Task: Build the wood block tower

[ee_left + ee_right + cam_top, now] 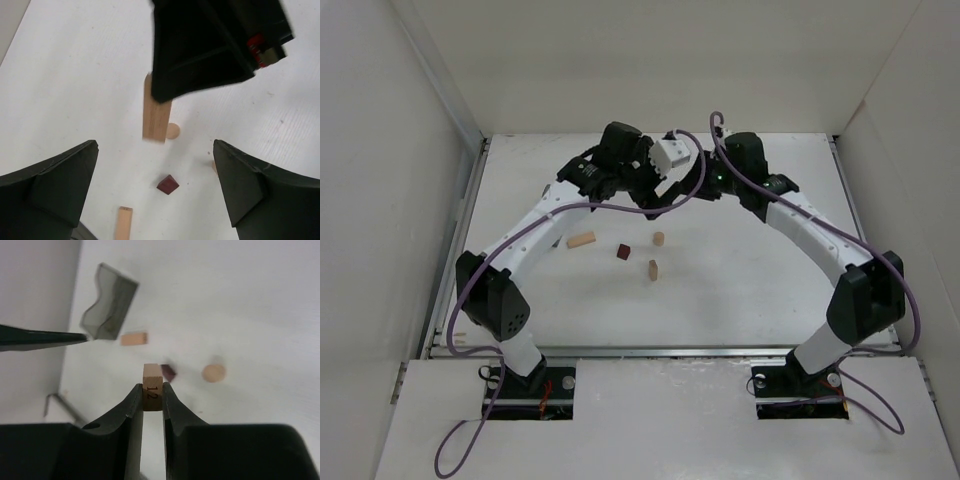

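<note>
although the pieces for the tower are unstacked, each is entered here as it lies.

item: pale plank (152,380), a number stamped on its end, pinched edge-on between the fingers of the right hand (152,392). that hand is closed tight on it and holds it off the counter (770,280). in the left wrist view the plank hangs lengthwise out of that hand.

item: left hand (155,146), fingers spread wide, gripping nothing. it hovers close beside the right hand over the far middle of the counter, and the plank's lower end shows between its fingertips.

item: dark red-brown cube (622,251), on the counter, standing alone.

item: pale round peg (659,238), just right of the cube, its round end facing up.

item: second pale peg (652,269), nearer the arm bases, apart from both; upright or lying, cannot tell.

item: pale block (581,239), lying on its side, left of the cube.

none of these four touches another.
</note>
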You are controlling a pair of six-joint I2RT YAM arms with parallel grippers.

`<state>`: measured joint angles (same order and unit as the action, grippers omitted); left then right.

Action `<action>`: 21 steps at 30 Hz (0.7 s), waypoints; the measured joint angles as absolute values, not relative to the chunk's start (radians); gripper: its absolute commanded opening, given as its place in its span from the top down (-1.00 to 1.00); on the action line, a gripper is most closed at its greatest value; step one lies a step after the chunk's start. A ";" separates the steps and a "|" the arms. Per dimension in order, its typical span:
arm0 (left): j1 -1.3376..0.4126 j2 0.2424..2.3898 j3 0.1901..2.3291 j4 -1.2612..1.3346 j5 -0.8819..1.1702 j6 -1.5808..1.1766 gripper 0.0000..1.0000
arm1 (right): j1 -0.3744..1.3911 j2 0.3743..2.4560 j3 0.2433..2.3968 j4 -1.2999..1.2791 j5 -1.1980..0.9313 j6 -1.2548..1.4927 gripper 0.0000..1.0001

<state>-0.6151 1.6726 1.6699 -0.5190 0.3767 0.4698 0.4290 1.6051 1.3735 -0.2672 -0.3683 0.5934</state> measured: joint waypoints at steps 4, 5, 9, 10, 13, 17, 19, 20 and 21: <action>-0.578 1.661 1.670 -0.529 0.344 0.417 -0.99 | 0.455 1.543 1.374 -0.396 -0.109 0.540 1.00; -0.558 1.652 1.670 -0.535 0.325 0.401 -0.99 | 0.470 1.531 1.374 -0.426 -0.044 0.528 1.00; -0.469 1.582 1.650 -0.537 0.186 0.342 -0.99 | 0.581 1.512 1.353 -0.527 0.176 0.503 1.00; -0.447 1.555 1.634 -0.531 0.139 0.324 -0.99 | 0.611 1.511 1.332 -0.540 0.208 0.500 1.00; -0.391 1.476 1.567 -0.502 0.009 0.271 -0.99 | 0.687 1.505 1.247 -0.569 0.273 0.498 1.00; -0.357 1.400 1.469 -0.476 -0.128 0.199 -0.99 | 0.753 1.518 1.201 -0.626 0.347 0.522 1.00; -0.352 1.390 1.436 -0.468 -0.185 0.171 -0.99 | 0.775 1.536 1.203 -0.637 0.395 0.542 1.00; -0.352 1.390 1.422 -0.463 -0.211 0.159 -0.99 | 0.788 1.547 1.203 -0.641 0.418 0.551 1.00; -0.352 1.390 1.408 -0.459 -0.233 0.150 -0.99 | 0.801 1.559 1.203 -0.646 0.434 0.558 1.00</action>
<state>-0.3515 1.3903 1.4082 -0.4587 -0.2325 0.1501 0.8013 1.5585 1.2030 -0.6460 0.4343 0.5579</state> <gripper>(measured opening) 0.993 0.219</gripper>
